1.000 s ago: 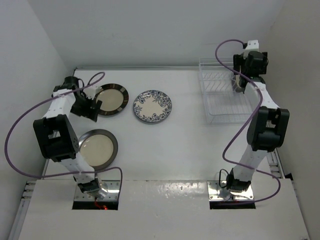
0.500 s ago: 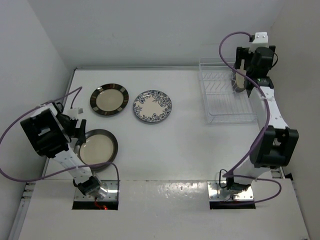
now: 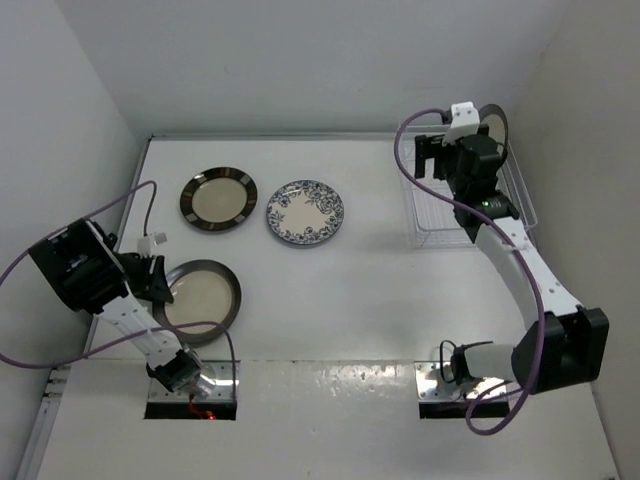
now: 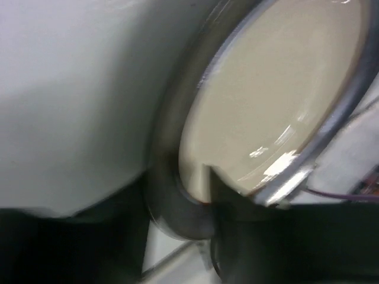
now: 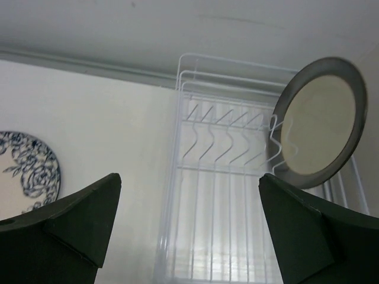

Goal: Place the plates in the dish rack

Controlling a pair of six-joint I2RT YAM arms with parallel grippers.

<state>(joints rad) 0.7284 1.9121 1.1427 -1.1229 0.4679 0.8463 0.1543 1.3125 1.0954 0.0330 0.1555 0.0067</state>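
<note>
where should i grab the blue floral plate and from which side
By its rim, at the right-hand edge as the top view shows it. The blue floral plate lies flat and face up, so only the rim offers a pinch, one finger over and one under. A dark-rimmed plate sits close on its left; the right looks free.

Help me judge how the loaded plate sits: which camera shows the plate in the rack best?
Right wrist: the racked plate stands on edge at the end of the dish rack, face and rim nearly whole. Top external shows only a sliver of rim behind the right arm. Left wrist shows a different plate.
</note>
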